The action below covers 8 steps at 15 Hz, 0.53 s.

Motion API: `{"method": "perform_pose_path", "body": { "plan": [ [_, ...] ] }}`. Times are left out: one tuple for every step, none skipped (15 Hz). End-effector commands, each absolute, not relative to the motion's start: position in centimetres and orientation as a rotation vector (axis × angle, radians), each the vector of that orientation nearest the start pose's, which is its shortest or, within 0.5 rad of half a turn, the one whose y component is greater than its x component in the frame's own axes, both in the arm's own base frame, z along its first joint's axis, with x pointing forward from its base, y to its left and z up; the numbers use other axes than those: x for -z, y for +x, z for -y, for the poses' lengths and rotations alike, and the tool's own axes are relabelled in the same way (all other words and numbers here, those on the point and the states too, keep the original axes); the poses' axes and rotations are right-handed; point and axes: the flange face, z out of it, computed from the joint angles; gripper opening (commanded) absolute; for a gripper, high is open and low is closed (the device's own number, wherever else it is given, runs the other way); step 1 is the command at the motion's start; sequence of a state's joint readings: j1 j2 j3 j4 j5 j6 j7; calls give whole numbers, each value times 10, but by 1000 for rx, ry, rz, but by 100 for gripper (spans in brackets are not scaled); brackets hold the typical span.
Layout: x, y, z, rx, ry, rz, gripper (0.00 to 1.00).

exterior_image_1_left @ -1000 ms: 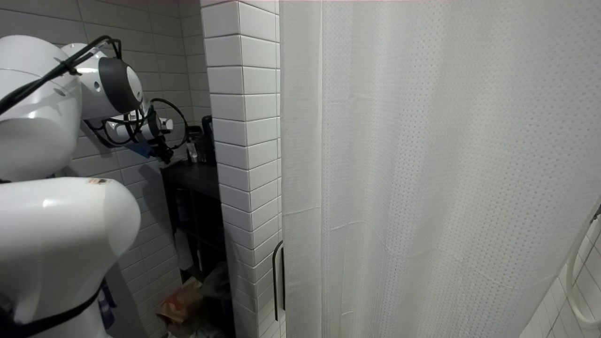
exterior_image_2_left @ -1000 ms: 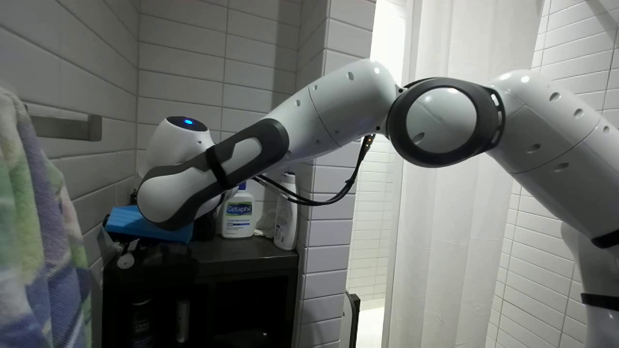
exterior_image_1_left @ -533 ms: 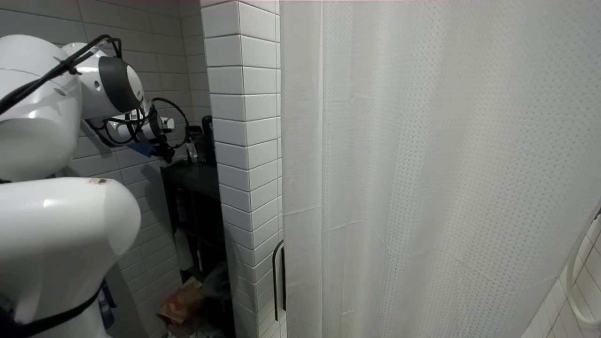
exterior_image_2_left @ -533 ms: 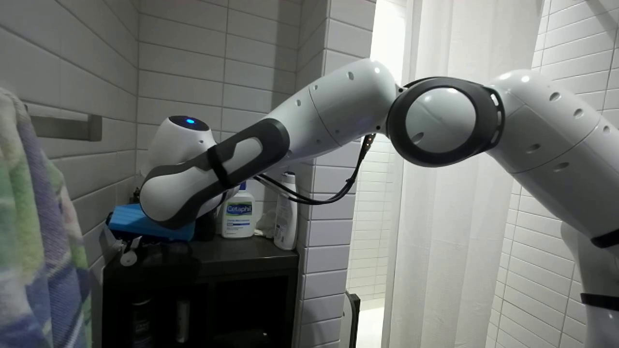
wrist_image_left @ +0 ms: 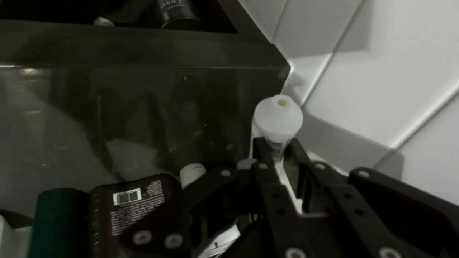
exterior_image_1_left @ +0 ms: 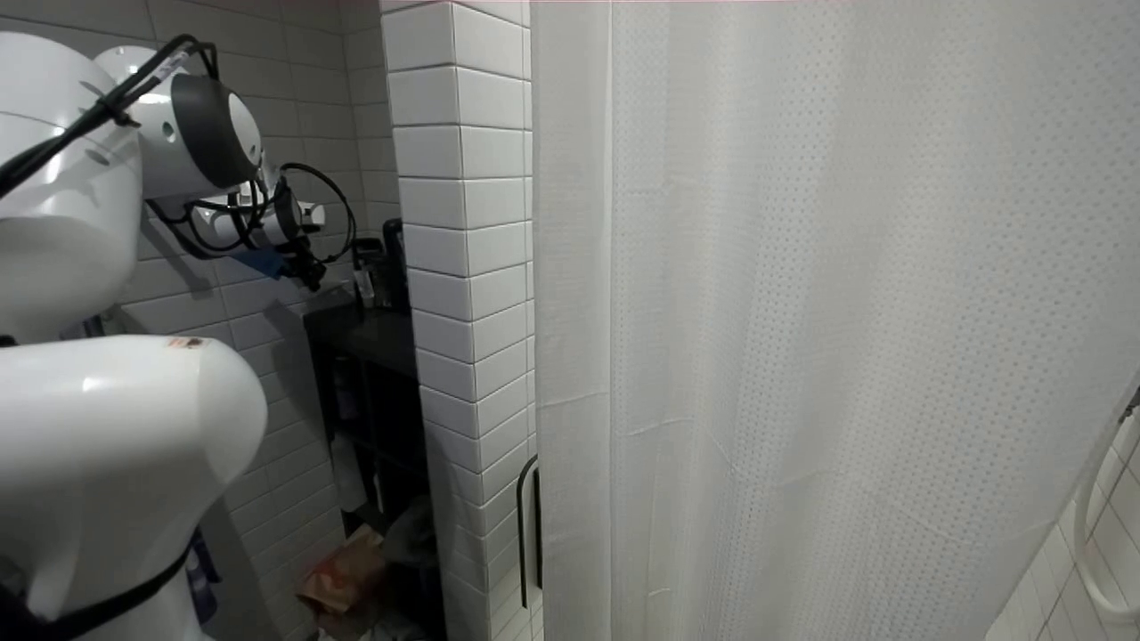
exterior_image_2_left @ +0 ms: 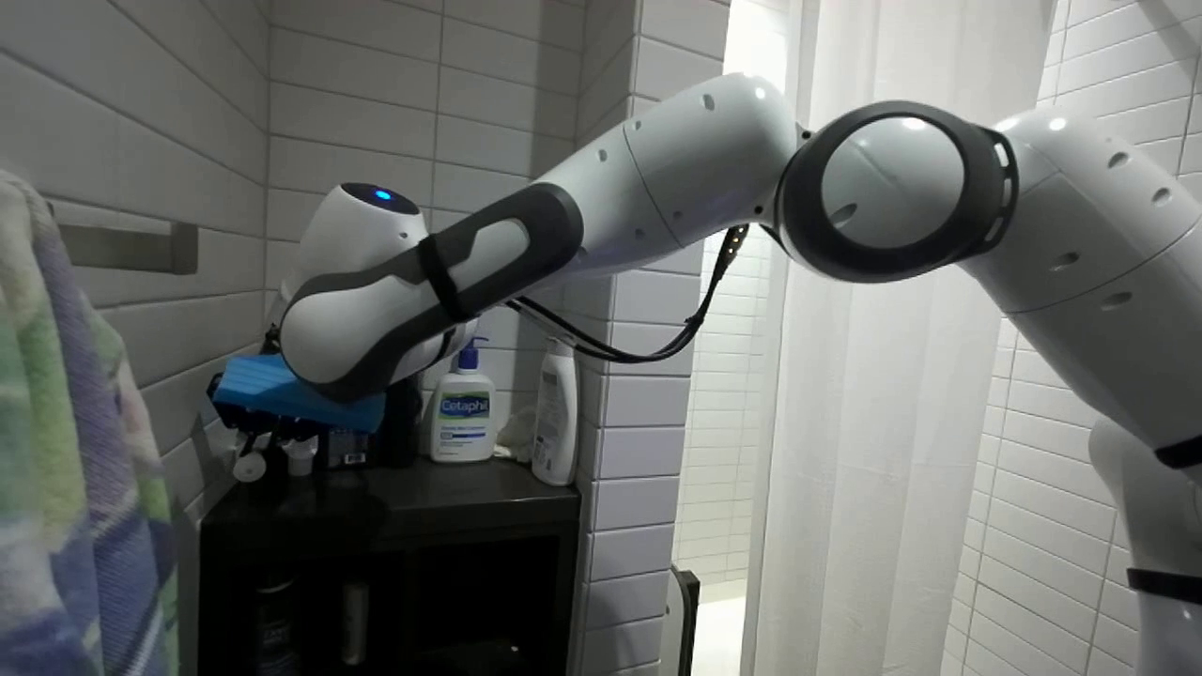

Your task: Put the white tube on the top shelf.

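A: Where is the tube (wrist_image_left: pixel 278 118)?

B: In the jaws, which pinch its body from both sides, with the open end sticking out beyond them. It hangs near the wall (wrist_image_left: pixel 387 107), by the corner of the top shelf (exterior_image_2_left: pixel 488 483); whether it touches either cannot be told.

A: Why is it held that way?

B: Presumably because the soft body flattens under the squeeze and gives a sure hold. The height likely spares the cap (wrist_image_left: pixel 192 173) and the bottle (wrist_image_left: pixel 136 204), which crowd in beside the jaws. Setting it down seems yet to come, and the front part of the board looks the easier spot.

A: And what differs from half a second ago?

B: The arm (exterior_image_2_left: pixel 695 169) stands higher in both exterior views, and the tube has risen with it. The cap and a barcode (exterior_image_2_left: pixel 354 458) now show, uncovered by the lift. The lotion (exterior_image_2_left: pixel 463 418) has not moved.
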State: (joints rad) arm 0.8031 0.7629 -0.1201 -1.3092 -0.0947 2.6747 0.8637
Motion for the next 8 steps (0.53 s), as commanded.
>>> {"method": "perform_pose_path", "body": {
  "plan": [
    [-379, 563, -507, 712, -2732, -10, 4],
    [-383, 558, -504, 705, -2738, -2, 4],
    [-387, 552, -501, 704, -2744, 4, 4],
    [-392, 546, -497, 700, -2749, 13, 4],
    [-397, 540, -493, 696, -2753, 19, 4],
    [-401, 535, -489, 696, -2760, 25, 4],
    [-405, 529, -485, 693, -2764, 30, 4],
    [-411, 523, -482, 690, -2771, 40, 4]
  ]
}}
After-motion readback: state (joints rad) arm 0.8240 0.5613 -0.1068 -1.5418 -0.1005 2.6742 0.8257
